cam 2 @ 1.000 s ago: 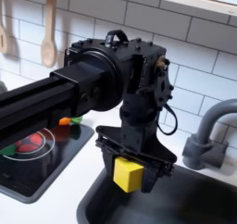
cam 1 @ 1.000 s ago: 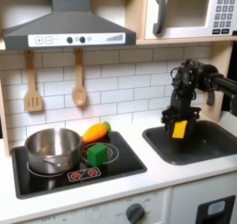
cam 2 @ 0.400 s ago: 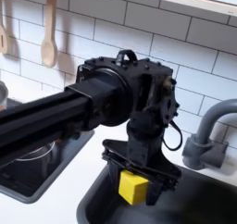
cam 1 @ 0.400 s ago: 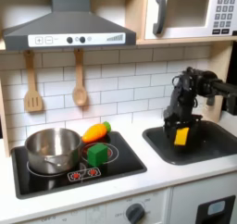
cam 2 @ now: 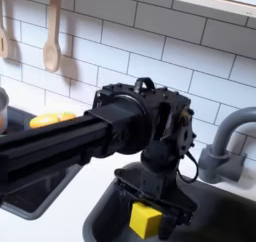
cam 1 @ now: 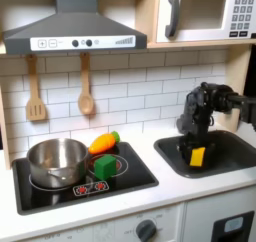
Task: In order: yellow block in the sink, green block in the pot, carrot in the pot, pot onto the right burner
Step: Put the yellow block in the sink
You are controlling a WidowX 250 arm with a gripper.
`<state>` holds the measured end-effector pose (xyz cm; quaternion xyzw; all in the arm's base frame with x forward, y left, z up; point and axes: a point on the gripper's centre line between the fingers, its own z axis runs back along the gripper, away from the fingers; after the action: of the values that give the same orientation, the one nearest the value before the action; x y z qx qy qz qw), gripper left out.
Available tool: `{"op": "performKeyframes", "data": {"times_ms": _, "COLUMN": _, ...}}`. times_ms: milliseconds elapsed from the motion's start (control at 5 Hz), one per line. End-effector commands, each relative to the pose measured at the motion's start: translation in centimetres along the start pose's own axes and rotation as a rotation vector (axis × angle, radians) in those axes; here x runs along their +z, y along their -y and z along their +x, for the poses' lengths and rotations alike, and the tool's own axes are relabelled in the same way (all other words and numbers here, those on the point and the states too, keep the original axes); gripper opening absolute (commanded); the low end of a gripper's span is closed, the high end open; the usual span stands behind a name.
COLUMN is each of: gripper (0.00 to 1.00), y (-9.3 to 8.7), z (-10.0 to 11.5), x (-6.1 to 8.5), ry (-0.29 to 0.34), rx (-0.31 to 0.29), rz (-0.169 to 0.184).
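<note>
In the first exterior view, the gripper [cam 1: 195,154] hangs low inside the sink [cam 1: 236,156], its jaws closed on the yellow block [cam 1: 196,157]; whether the cube touches the basin floor cannot be told. On the stove [cam 1: 140,178], the pot [cam 1: 56,161] sits on the burner at the first exterior view's left, with the green block [cam 1: 105,166] and the carrot [cam 1: 103,142] just beside it, both outside it.

In the second exterior view, the yellow block [cam 2: 146,220] sits gripped between the jaws below the sink's rim [cam 2: 98,215], near the faucet [cam 2: 228,146]. The first step looks nearly done, pending release; the green block, carrot and pot slide remain.
</note>
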<state>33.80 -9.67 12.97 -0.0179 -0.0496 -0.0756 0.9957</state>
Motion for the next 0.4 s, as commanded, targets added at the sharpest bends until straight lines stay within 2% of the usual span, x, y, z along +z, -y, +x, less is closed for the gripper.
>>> {"op": "performKeyframes", "data": {"times_ms": 0, "gripper": 0.0, "y": 0.1, "z": 0.49, "x": -2.09, "ry": -0.029, "rx": 0.004, "rz": 0.003}}
{"op": "performKeyframes", "data": {"times_ms": 200, "gripper": 0.0, "y": -0.1, "z": 0.44, "x": -2.8, "ry": -0.043, "rx": 0.009, "rz": 0.006}}
